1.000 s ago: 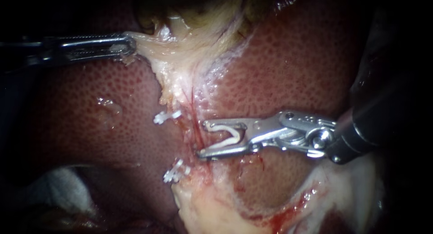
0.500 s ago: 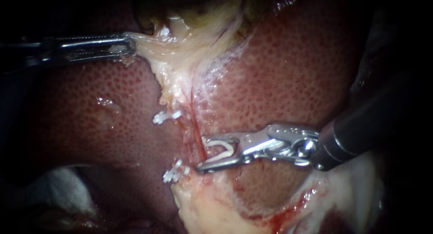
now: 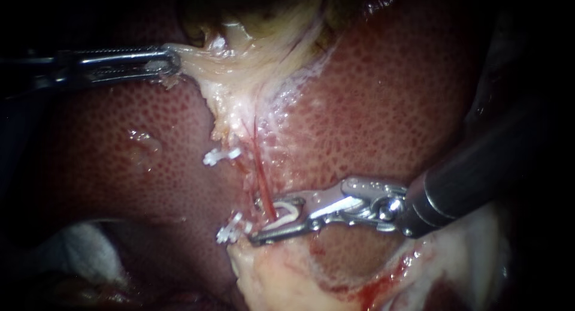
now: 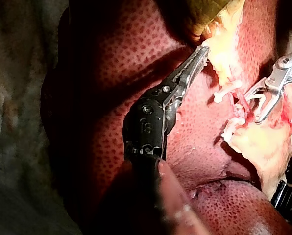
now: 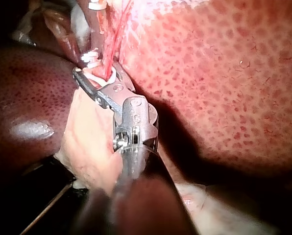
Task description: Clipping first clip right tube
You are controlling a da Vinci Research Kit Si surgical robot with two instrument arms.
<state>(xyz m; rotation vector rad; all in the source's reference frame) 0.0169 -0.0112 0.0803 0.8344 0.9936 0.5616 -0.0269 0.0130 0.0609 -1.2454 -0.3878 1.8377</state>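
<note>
While my left instrument [image 3: 172,60] is gripping the gallbladder [image 3: 239,71] taut, my right instrument [image 3: 259,221] is holding a clip [image 3: 287,214] in half-closed jaws around the right tube [image 3: 262,179], probably needing a square, full squeeze.

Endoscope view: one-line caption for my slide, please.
Left instrument grips pale tissue; right instrument jaws hold a white clip around the thin red tube, two other clips beside it.

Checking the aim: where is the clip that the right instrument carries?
Endoscope view, low centre: the clip sits in the right instrument's jaws, around the red tube, beside the lower placed clip.
</note>
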